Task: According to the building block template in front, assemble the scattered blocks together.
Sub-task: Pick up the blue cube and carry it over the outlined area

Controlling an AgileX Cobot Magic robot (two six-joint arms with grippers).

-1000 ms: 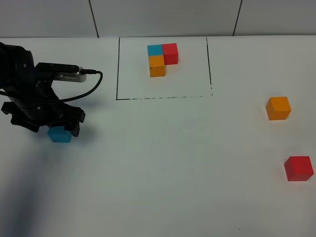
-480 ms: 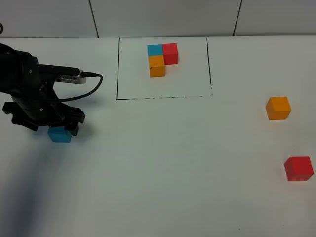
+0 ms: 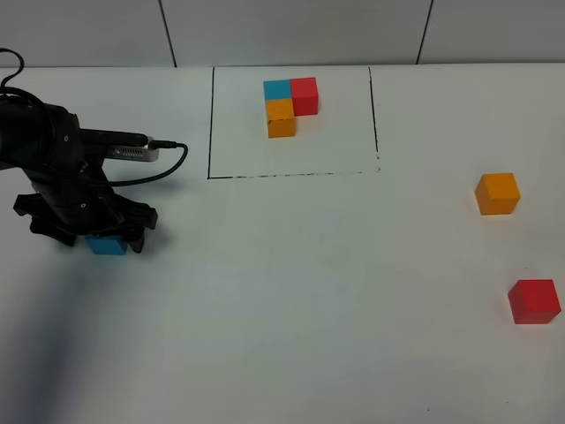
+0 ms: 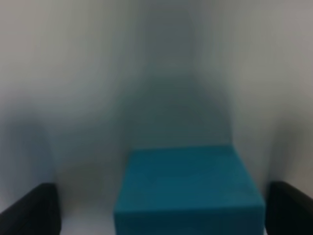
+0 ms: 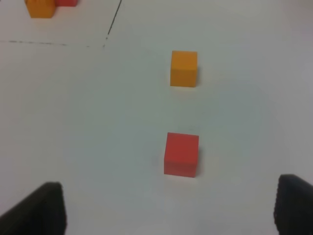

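Observation:
The template (image 3: 290,104), a joined L of blue, red and orange cubes, sits inside a black-lined rectangle at the back; its edge shows in the right wrist view (image 5: 46,6). My left gripper (image 3: 108,240) is low over the teal-blue cube (image 3: 109,245). In the left wrist view the cube (image 4: 188,188) lies between the spread fingers (image 4: 29,210), with table showing on its left side. The loose orange cube (image 3: 497,193) and red cube (image 3: 533,301) lie at the right. My right gripper (image 5: 168,210) is open and empty, short of the red cube (image 5: 181,153) and orange cube (image 5: 184,68).
The black outline (image 3: 209,124) frames the template area on the white table (image 3: 309,291). A cable (image 3: 168,163) loops off the left arm. The right arm is out of the exterior high view.
My left gripper has come down over the teal-blue cube, so more of the cube is covered by it. The other cubes and the template have not moved.

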